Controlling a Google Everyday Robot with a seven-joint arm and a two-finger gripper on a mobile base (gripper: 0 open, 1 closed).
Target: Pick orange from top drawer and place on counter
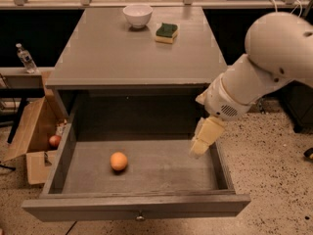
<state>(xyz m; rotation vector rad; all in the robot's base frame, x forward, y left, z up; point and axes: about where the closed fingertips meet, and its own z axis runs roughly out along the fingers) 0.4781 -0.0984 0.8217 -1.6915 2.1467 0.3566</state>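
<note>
- Speckled flooring (pixel 279 180) surrounded the grey cabinet in the camera view; its counter (pixel 132 58) carried a white bowl (pixel 137 14) and a green sponge (pixel 167 32) near the far edge, leaving the near part bare, a likely spot for setting fruit down.
- Below it, the top drawer (pixel 166 168) stood pulled well out, its knob (pixel 140 217) facing the camera, so its floor lay open from above.
- The orange (pixel 119 161) rested alone on the drawer floor, left of centre, touching no wall.
- The gripper (pixel 201 145) hung pointing down over the drawer's right side, near the right wall and well apart from the orange; it was spread open.
- Judged from that pose, the reach was under way: the arm needed to travel left and lower before any grasp.
- A cardboard box (pixel 34 131) beside the drawer held a darker reddish fruit (pixel 55 141), not the target.
</note>
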